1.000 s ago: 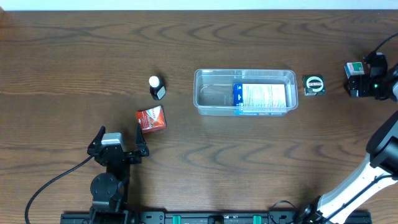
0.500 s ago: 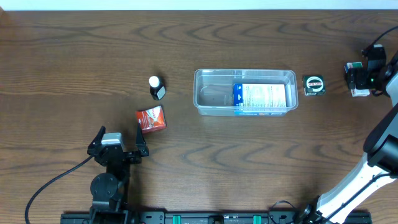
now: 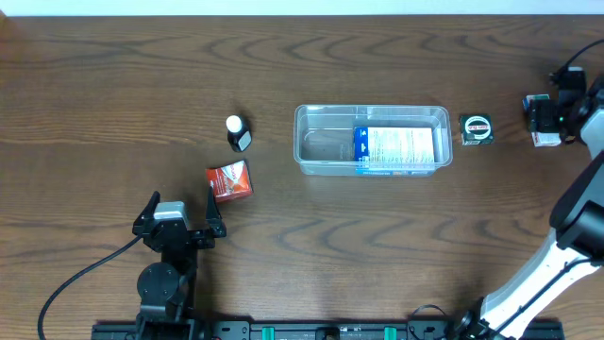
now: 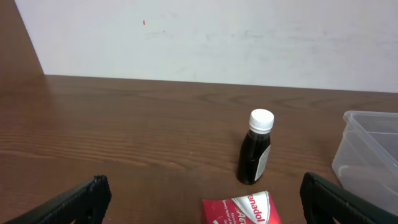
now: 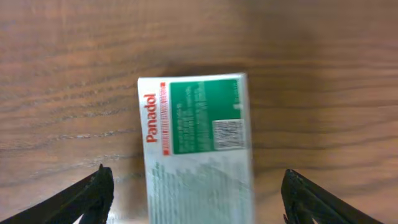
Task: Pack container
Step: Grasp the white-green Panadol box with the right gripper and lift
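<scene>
The clear plastic container (image 3: 321, 142) sits mid-table with a blue-and-white box (image 3: 394, 146) inside its right half; its corner shows in the left wrist view (image 4: 367, 149). A dark bottle with a white cap (image 3: 236, 133) (image 4: 255, 148) and a red Panadol box (image 3: 229, 180) (image 4: 241, 210) lie left of it. A small dark green box (image 3: 476, 129) lies right of it. My right gripper (image 3: 545, 121) is open above a green-and-white Panadol box (image 5: 198, 143) at the far right, fingers (image 5: 196, 199) straddling it. My left gripper (image 3: 179, 219) (image 4: 199, 199) is open and empty, just short of the red box.
The table's back edge meets a white wall (image 4: 205, 37). A black cable (image 3: 75, 283) runs from the left gripper's wrist at the front left. The right arm's links (image 3: 566, 255) run along the right edge.
My right gripper has shifted slightly toward the back of the table over the green-and-white box. The left arm and the other objects have not moved.
</scene>
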